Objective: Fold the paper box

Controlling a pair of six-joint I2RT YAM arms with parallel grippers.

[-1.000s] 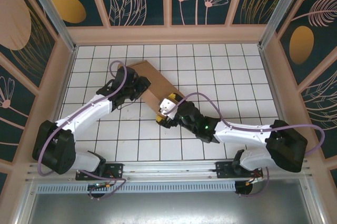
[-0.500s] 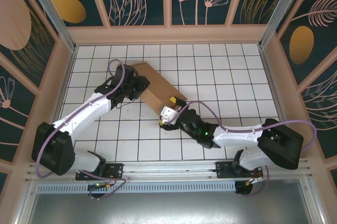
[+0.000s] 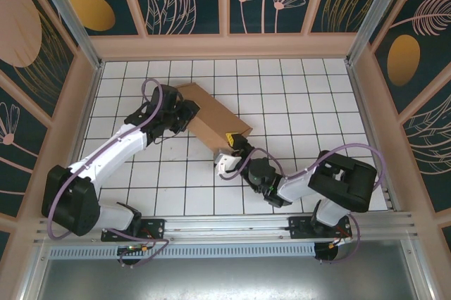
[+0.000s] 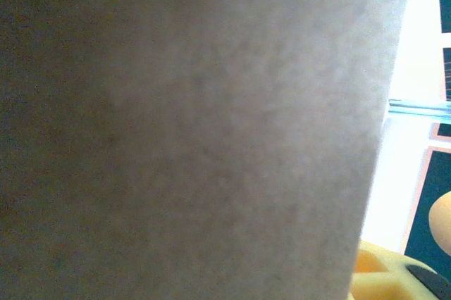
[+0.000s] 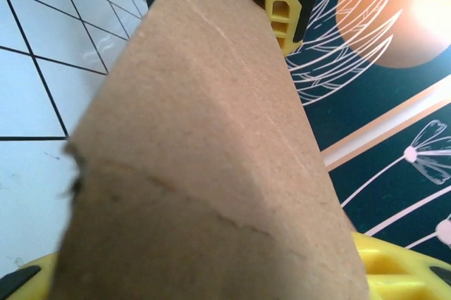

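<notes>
Our right end effector (image 3: 230, 142), wide open a moment ago, now pinches the paper box (image 3: 211, 117); left end effector (image 3: 187, 113) is open at its opposite end, so we can fold.

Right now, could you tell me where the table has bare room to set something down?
The widest free stretch of table lies right of the paper box, up to the right wall. A smaller one sits between the left arm and the right arm, by the front rail. Crowded: centre-left, where the left gripper and right gripper meet the box.
</notes>
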